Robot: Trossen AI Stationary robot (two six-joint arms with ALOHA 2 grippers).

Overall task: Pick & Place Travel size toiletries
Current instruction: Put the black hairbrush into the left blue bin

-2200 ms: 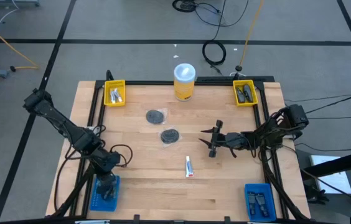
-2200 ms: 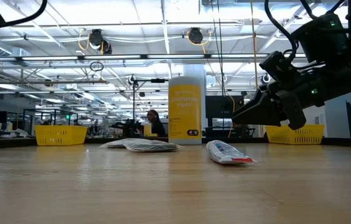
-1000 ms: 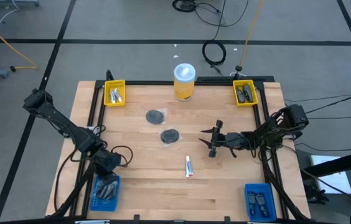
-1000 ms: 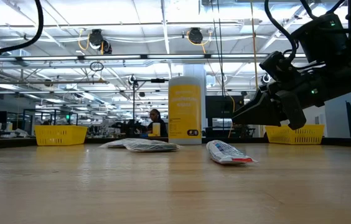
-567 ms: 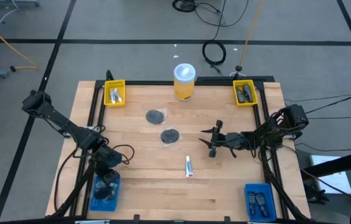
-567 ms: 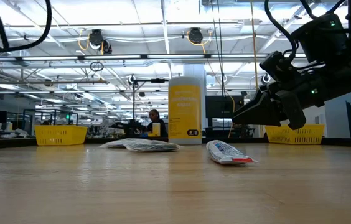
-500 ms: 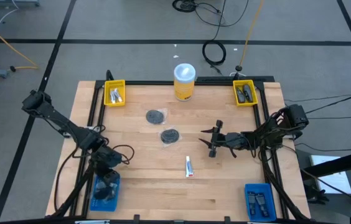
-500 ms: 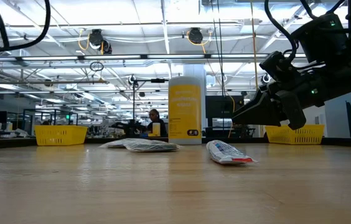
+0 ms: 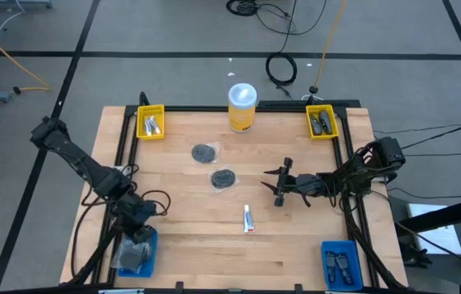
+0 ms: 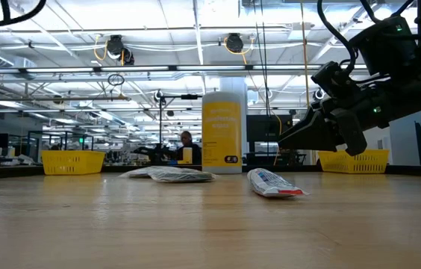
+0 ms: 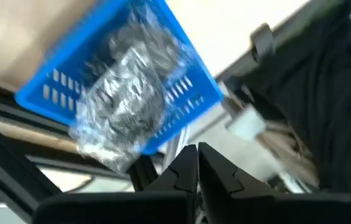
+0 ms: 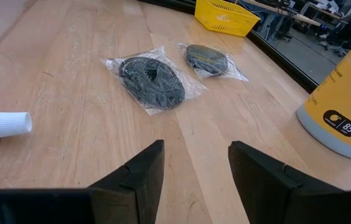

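Two dark round discs in clear wrappers and a small white tube lie flat mid-table. A third wrapped disc lies in the blue basket at the near left corner, its wrapper hanging over the rim. My left gripper hovers shut just above that basket, holding nothing; its fingertips meet in the left wrist view. My right gripper hangs open above the table right of the discs, with nothing between its fingers.
A big yellow canister with a white lid stands at the far edge. Yellow baskets with small items sit at the far corners. A second blue basket holds dark pieces at the near right corner. Bare wood lies along the near edge.
My left gripper has risen from the blue basket and rolled a little. The wrapped disc stays behind in the basket and now shows uncovered. My right arm has kept still.
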